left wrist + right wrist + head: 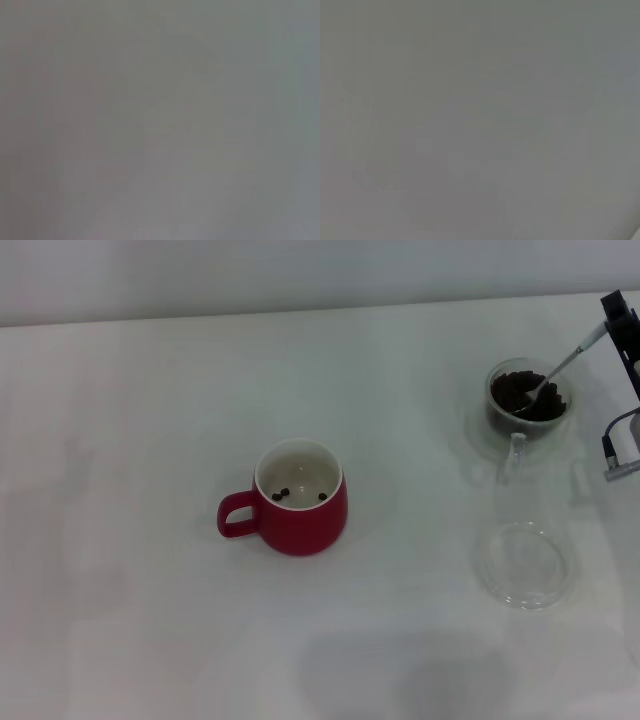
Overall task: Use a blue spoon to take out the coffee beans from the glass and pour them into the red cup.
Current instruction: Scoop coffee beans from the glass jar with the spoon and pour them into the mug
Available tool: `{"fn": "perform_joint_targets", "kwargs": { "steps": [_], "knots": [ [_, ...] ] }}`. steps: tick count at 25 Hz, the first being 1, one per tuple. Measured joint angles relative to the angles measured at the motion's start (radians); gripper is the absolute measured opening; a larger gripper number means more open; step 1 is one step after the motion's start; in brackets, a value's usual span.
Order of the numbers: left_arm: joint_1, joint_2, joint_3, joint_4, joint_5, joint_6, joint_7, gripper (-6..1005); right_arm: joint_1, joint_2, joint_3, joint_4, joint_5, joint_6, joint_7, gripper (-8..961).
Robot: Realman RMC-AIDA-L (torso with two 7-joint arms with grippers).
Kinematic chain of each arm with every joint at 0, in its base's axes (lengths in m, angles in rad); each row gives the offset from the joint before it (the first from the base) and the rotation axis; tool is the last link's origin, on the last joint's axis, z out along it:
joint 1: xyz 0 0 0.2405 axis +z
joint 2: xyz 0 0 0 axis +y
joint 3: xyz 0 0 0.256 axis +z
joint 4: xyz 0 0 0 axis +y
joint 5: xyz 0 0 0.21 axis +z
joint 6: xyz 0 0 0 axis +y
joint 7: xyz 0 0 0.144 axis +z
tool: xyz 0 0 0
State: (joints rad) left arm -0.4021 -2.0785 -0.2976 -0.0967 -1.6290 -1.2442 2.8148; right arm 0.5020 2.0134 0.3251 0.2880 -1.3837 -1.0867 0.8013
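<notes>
Entering at the frame's right edge, right gripper (pixel 618 325), mostly cropped, closed on the spoon's handle; blue spoon (pixel 560 368) bowl buried in coffee beans (pixel 522 397) inside glass (pixel 528 400). Wrist views blank.

Red cup (pixel 300 502): deep-red rounded mug, upright, mid-table, loop handle toward the robot's left; white inside with three loose dark beans (pixel 283 493) on the bottom.

Glass (pixel 527 399): small, clear, upright, far right of the table, well apart from the mug; holds a heap of coffee beans (pixel 518 392).

Blue spoon (pixel 560 368): tilted, metal bowl down in the heap, handle rising up and to the right.
</notes>
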Motion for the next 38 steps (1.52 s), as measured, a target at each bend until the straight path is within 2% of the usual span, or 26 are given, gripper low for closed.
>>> {"fn": "perform_joint_targets", "kwargs": {
  "steps": [24, 38],
  "knots": [
    [0.002, 0.000, 0.000, 0.000, -0.002, 0.000, 0.000, 876, -0.009, -0.001, 0.000, -0.027, -0.008, -0.008, 0.149, 166],
    [0.003, 0.002, 0.000, 0.000, -0.002, 0.000, 0.000, 876, -0.050, -0.002, -0.053, -0.046, -0.011, -0.146, 0.290, 167]
  ]
}}
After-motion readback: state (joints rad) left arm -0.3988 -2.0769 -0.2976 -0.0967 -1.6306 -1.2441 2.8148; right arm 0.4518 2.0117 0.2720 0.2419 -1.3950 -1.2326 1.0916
